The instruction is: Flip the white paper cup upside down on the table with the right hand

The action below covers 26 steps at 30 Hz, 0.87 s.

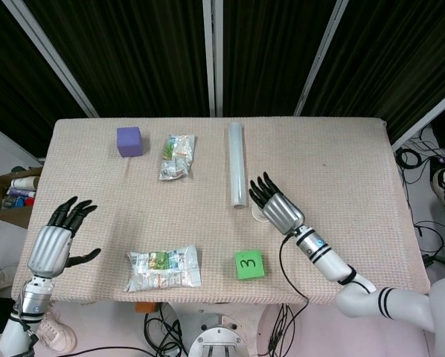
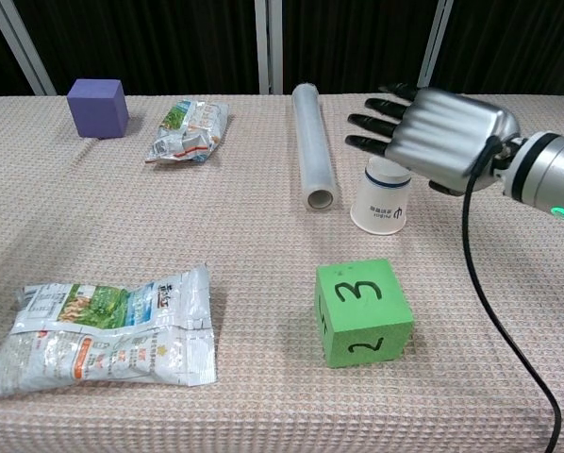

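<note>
Cup: white paper cup (image 2: 381, 198) stands mouth-down on the surface (image 2: 263, 245), right of centre in the chest view, just right of the near end of the clear plastic roll (image 2: 313, 146). Right hand (image 2: 438, 137) hovers over the cup's upturned base, fingers (image 2: 376, 123) spread and extended toward the left of the frame, holding nothing; from the chest view I cannot tell whether the palm touches the cup. In the head view the right hand (image 1: 276, 205) covers most of the cup, only a sliver of rim showing.

Left hand (image 1: 55, 242) at lower left of the head view, above the surface just inside its left edge, fingers apart, empty.

Green cube (image 2: 363, 311) marked 3 and 2 sits below the cup, apart from it. Snack packet (image 2: 107, 330) lower left; second packet (image 2: 190, 130) and purple cube (image 2: 98, 107) upper left.
</note>
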Tool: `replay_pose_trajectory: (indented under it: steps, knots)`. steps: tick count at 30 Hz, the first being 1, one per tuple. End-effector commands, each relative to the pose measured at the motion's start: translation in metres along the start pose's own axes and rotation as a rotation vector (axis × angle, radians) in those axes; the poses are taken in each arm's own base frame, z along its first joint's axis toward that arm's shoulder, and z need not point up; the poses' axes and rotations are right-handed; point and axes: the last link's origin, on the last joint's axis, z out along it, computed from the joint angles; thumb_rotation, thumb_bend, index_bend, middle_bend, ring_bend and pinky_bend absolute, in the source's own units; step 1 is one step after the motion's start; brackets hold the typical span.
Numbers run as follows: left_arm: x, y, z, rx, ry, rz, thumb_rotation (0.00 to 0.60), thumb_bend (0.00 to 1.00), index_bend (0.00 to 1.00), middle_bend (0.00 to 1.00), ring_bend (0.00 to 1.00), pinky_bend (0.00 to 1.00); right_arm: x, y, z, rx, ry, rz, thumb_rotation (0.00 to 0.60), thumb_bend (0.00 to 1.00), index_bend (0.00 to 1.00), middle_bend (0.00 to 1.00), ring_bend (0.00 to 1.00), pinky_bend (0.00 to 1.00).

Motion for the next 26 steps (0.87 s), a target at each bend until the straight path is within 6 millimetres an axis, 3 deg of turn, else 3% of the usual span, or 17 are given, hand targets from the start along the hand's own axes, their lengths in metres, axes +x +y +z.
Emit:
replay_pose_trajectory:
  steps: [1, 3, 6, 8, 11, 14, 18, 22, 26]
  knots:
    - [0.0, -0.002, 0.001, 0.005, 0.0, 0.013, 0.6, 0.0, 0.18, 0.13, 0.03, 0.13, 0.0, 0.036, -0.037, -0.154, 0.003, 0.277, 0.6, 0.23, 0.0, 0.01, 0.0, 0.0]
    - [0.0, -0.004, 0.001, 0.016, -0.001, 0.036, 0.6, 0.0, 0.18, 0.13, 0.03, 0.13, -0.002, 0.049, -0.052, -0.226, 0.028, 0.423, 0.6, 0.23, 0.0, 0.05, 0.0, 0.0]
    - [-0.001, -0.012, 0.002, 0.048, -0.001, 0.077, 0.6, 0.0, 0.19, 0.13, 0.03, 0.13, -0.011, 0.066, -0.081, -0.348, 0.095, 0.7, 0.6, 0.23, 0.14, 0.19, 0.08, 0.08]
    - [-0.002, -0.019, 0.002, 0.082, -0.007, 0.104, 0.6, 0.0, 0.19, 0.13, 0.03, 0.13, -0.023, 0.075, -0.103, -0.409, 0.096, 0.865, 0.6, 0.23, 0.2, 0.22, 0.13, 0.12]
    - [0.001, -0.028, 0.0, 0.124, -0.002, 0.138, 0.6, 0.0, 0.19, 0.13, 0.03, 0.13, -0.039, 0.087, -0.136, -0.469, 0.065, 0.988, 0.6, 0.23, 0.2, 0.21, 0.12, 0.12]
    - [0.006, -0.035, -0.009, 0.171, 0.002, 0.164, 0.6, 0.0, 0.19, 0.13, 0.03, 0.13, -0.048, 0.093, -0.172, -0.504, 0.008, 1.06, 0.6, 0.23, 0.12, 0.12, 0.02, 0.02]
    - [0.015, -0.043, -0.028, 0.228, 0.005, 0.182, 0.6, 0.0, 0.19, 0.13, 0.03, 0.13, -0.057, 0.099, -0.218, -0.565, -0.009, 1.136, 0.6, 0.23, 0.07, 0.09, 0.0, 0.0]
    - [0.018, -0.04, -0.048, 0.264, 0.007, 0.151, 0.6, 0.0, 0.19, 0.13, 0.04, 0.13, -0.064, 0.092, -0.249, -0.599, -0.027, 1.17, 0.6, 0.24, 0.04, 0.06, 0.0, 0.0]
    - [0.02, -0.036, -0.063, 0.28, 0.006, 0.135, 0.6, 0.0, 0.19, 0.13, 0.05, 0.13, -0.07, 0.085, -0.26, -0.606, -0.022, 1.202, 0.6, 0.25, 0.03, 0.06, 0.0, 0.0]
